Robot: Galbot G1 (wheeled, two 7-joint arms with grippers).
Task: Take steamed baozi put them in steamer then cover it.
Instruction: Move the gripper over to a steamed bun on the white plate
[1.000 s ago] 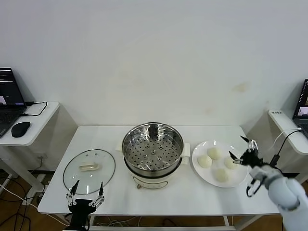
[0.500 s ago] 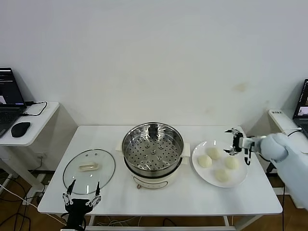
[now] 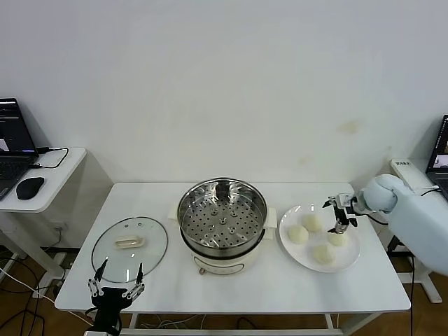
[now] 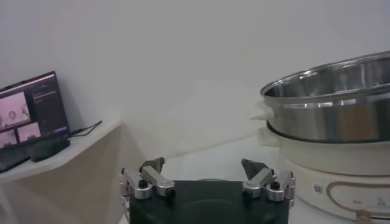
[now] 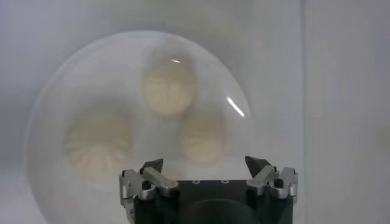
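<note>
Four small round cream-white dough buns (image 3: pixel 299 235) right of centre, one white plate (image 3: pixel 297 254), one shiny steel steamer pot (image 3: pixel 222 213) at centre, one clear glass lid (image 3: pixel 129 249) lower left, one white table (image 3: pixel 231 287)

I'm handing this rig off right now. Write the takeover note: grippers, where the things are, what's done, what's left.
Right gripper: open, empty, over the white plate, above the right-hand bun.
Left gripper: open, empty, parked high above the table's front edge, just in front of the lid.
Buns: all four on the plate, right of the steamer.
Steamer: uncovered at the table's centre, its tray empty.
Lid: flat on the table, left of the steamer.
Done: nothing loaded yet.
Left: move four buns into the steamer, then put the lid on.
</note>
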